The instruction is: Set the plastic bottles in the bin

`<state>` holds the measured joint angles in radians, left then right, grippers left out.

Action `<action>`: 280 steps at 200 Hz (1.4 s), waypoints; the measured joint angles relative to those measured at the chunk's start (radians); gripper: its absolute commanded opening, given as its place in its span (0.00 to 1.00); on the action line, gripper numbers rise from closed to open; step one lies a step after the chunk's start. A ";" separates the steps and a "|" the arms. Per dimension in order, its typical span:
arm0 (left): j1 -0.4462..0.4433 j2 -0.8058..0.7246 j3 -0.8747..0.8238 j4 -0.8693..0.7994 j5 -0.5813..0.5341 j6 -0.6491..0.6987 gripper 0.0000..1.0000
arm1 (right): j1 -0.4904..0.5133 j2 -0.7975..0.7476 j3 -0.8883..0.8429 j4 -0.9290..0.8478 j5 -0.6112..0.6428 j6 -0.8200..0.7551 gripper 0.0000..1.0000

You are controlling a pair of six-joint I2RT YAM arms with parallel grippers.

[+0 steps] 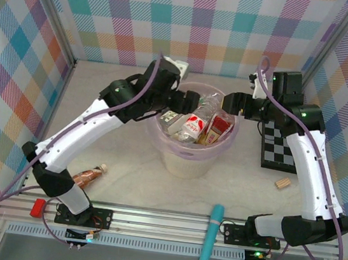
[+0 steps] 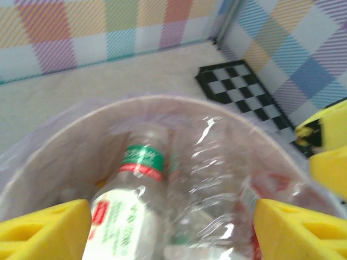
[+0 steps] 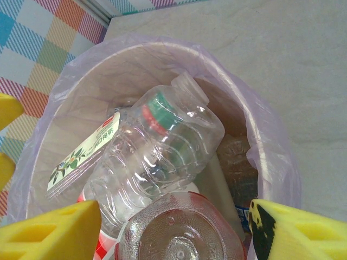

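Over the bin (image 1: 186,162), both arms hang with their tools at the rim: the left gripper (image 1: 187,100) above its far-left edge, the right gripper (image 1: 229,102) above its far-right edge. Each has its jaws wide apart. In the left wrist view the yellow fingers (image 2: 46,230) flank the heap without visibly touching it. In the right wrist view a clear bottle's ribbed base (image 3: 179,238) sits between the pads (image 3: 303,233), close to both, and whether it brushes them cannot be told. Nothing looks clamped.

Inside the bin several plastic bottles lie heaped, a green-banded clear bottle (image 3: 162,143) on top.

The step in hand reads as letting go and getting clear. Each wrist would best rise straight up before swinging outward, so that no finger hooks the pink liner (image 3: 274,162) or drags a bottle off the pile. The two grippers sit near each other across the bin, so one arm should probably move at a time.

A copper-brown bottle (image 1: 87,177) lies on its side on the table (image 1: 121,187), near the left arm's base and well apart from the bin. It likely falls to the left arm. A grasp from above across the body, not the neck, would suit it, since a round bottle may roll. The teal tube (image 1: 212,237) and checkered board (image 1: 278,149) are not bottles and should be left alone.
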<state>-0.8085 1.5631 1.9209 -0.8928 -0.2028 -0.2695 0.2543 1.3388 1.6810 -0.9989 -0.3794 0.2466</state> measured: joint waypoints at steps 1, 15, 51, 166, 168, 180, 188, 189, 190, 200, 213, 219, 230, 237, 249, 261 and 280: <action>0.003 -0.005 -0.005 -0.004 -0.003 -0.003 0.84 | 0.000 0.000 0.000 0.000 0.000 0.000 0.73; 0.053 -0.069 -0.071 -0.049 -0.018 -0.027 0.87 | 0.000 0.009 0.000 0.007 0.000 -0.001 0.73; 0.213 -0.275 -0.298 -0.179 -0.041 -0.116 0.91 | 0.000 0.043 0.002 0.016 0.000 -0.011 0.73; 0.372 -0.731 -1.154 -0.257 -0.188 -0.642 0.98 | -0.016 0.061 0.002 0.034 0.000 -0.031 0.73; 0.373 -0.750 -1.167 -0.253 -0.190 -0.661 0.97 | -0.016 0.061 0.002 0.034 -0.001 -0.031 0.73; 0.383 -0.842 -1.232 -0.233 -0.204 -0.759 0.95 | -0.019 0.061 0.002 0.034 -0.001 -0.031 0.73; 0.391 -0.897 -1.265 -0.226 -0.208 -0.818 0.94 | -0.020 0.061 0.002 0.034 -0.001 -0.031 0.73; 0.392 -0.904 -1.270 -0.227 -0.209 -0.825 0.94 | -0.020 0.061 0.002 0.034 -0.001 -0.031 0.73; 0.393 -0.908 -1.273 -0.226 -0.209 -0.828 0.94 | -0.020 0.061 0.002 0.034 -0.001 -0.031 0.73; 0.406 -0.949 -1.306 -0.222 -0.212 -0.898 0.94 | -0.021 0.061 0.002 0.035 -0.004 -0.031 0.73; 0.417 -0.972 -1.334 -0.201 -0.241 -0.953 0.94 | -0.021 0.061 0.002 0.035 -0.008 -0.031 0.73; 0.423 -0.978 -1.344 -0.190 -0.254 -0.974 0.94 | -0.021 0.061 0.002 0.035 -0.008 -0.031 0.73; 0.437 -0.985 -1.361 -0.171 -0.267 -1.000 0.94 | -0.021 0.061 0.002 0.035 -0.009 -0.031 0.73; 0.452 -0.985 -1.375 -0.157 -0.271 -1.010 0.94 | -0.021 0.061 0.002 0.035 -0.009 -0.031 0.73; 0.481 -0.977 -1.405 -0.129 -0.271 -1.021 0.93 | -0.021 0.061 0.002 0.035 -0.009 -0.031 0.73; 0.511 -0.963 -1.437 -0.098 -0.233 -1.060 0.93 | -0.021 0.061 0.002 0.035 -0.009 -0.031 0.73; 0.536 -0.958 -1.458 -0.060 -0.220 -1.099 0.93 | -0.021 0.061 0.002 0.035 -0.008 -0.031 0.73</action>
<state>-0.2729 0.6056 0.4625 -0.9531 -0.4229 -1.3682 0.2337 1.4002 1.6825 -0.9642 -0.3878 0.2157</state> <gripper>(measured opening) 0.931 0.732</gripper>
